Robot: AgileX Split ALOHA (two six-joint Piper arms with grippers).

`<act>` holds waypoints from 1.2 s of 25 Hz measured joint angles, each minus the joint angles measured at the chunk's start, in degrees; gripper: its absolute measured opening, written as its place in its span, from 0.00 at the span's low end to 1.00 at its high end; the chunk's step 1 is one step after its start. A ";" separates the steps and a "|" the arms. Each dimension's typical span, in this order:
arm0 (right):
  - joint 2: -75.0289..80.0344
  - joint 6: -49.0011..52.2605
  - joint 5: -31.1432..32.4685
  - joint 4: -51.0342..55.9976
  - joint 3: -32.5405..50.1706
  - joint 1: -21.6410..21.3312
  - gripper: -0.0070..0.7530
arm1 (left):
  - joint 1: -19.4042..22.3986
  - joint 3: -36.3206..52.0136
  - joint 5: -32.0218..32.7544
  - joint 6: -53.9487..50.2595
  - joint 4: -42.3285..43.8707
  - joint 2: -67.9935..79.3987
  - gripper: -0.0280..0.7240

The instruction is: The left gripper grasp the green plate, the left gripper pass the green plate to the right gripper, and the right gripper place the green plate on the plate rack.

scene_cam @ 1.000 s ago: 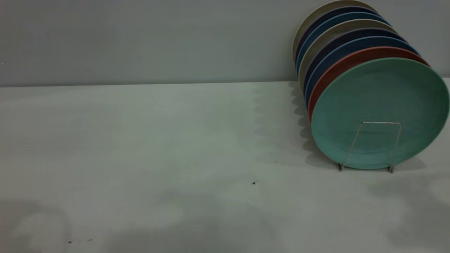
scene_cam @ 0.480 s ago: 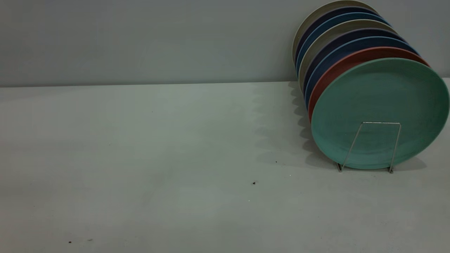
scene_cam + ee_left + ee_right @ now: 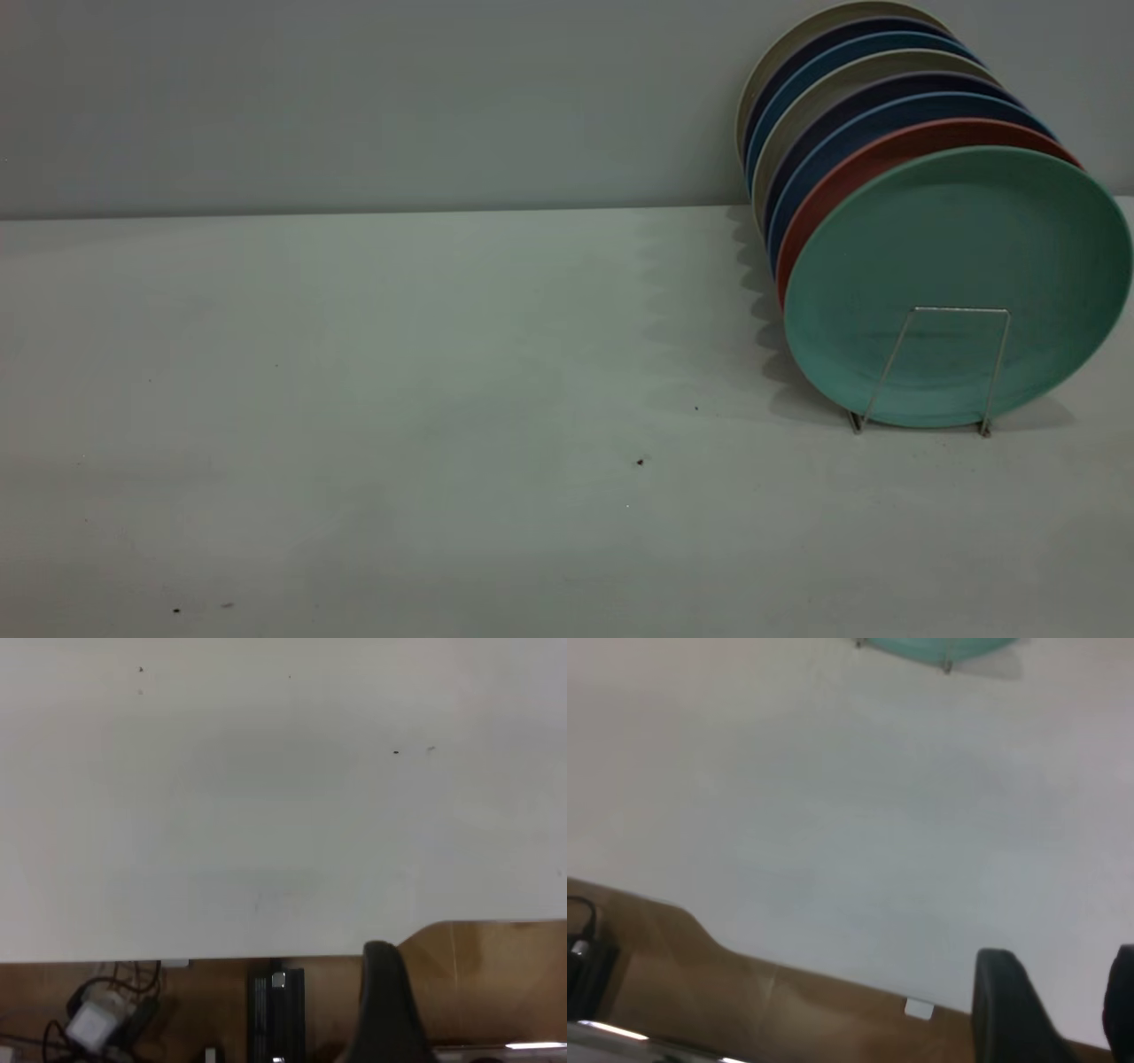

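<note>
The green plate (image 3: 957, 257) stands upright at the front of the plate rack (image 3: 961, 309), behind the rack's front wire loop, at the table's right. Its lower rim also shows in the right wrist view (image 3: 939, 645). Neither gripper shows in the exterior view. My right gripper (image 3: 1059, 966) is open and empty, above the table's near edge and far from the plate. My left gripper (image 3: 383, 1001) shows only in part in the left wrist view, over the table's near edge, with nothing seen in it.
Behind the green plate a salmon plate (image 3: 842, 182), several blue plates (image 3: 824, 133) and beige plates (image 3: 797, 53) stand in the rack. The white table (image 3: 399, 372) ends at a grey wall. Cables and a small box (image 3: 97, 1019) lie below the table edge.
Dark shadows at the table's front in the exterior view have faded away. The green plate and the rack stay in place.
</note>
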 joint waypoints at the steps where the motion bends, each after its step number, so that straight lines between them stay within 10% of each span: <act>1: -1.16 -0.16 -0.61 0.00 1.65 0.00 0.38 | 0.00 0.13 0.01 0.41 -0.07 -1.13 0.75; 30: -4.00 -0.28 -2.77 -0.42 4.86 0.00 0.37 | 0.00 2.05 -0.64 3.54 -0.17 -9.69 0.75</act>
